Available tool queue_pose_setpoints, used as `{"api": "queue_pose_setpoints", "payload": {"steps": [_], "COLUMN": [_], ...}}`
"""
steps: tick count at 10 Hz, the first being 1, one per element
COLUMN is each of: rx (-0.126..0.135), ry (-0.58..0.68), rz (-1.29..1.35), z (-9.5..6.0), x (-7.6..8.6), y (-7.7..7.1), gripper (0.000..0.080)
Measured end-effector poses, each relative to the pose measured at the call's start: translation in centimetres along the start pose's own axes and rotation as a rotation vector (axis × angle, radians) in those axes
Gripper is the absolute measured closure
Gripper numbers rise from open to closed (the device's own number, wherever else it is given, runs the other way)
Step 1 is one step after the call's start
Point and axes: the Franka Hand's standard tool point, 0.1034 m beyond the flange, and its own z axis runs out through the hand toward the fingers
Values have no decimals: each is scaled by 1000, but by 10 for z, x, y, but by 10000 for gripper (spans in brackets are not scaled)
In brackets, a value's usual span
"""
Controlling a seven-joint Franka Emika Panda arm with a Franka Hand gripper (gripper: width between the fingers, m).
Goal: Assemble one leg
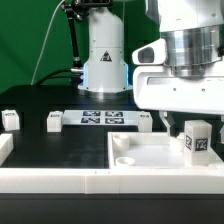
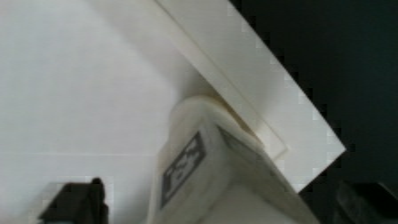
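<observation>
A white leg with a black-and-white tag stands on the large white square plate, near its corner at the exterior view's right. My gripper hangs right over it. In the wrist view the leg lies between my jaws at the plate's edge. Both black fingers show and stand apart from the leg, so my gripper is open around it.
Three more tagged legs lie on the black table: one at the far left, one beside the marker board, one behind the plate. The robot's white base is at the back. A white rim runs along the front.
</observation>
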Motion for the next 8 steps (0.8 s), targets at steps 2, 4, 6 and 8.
{"api": "queue_pose_setpoints", "payload": {"steps": [2, 4, 6, 8], "rx": [-23, -51, -56, -56], "ry": [8, -9, -14, -14], "rz": [-208, -414, -558, -543], "z": [0, -1, -1, -1], "x": [-2, -4, -3, -3], "y": [-1, -2, 0, 0], "gripper": [151, 151, 151, 273]}}
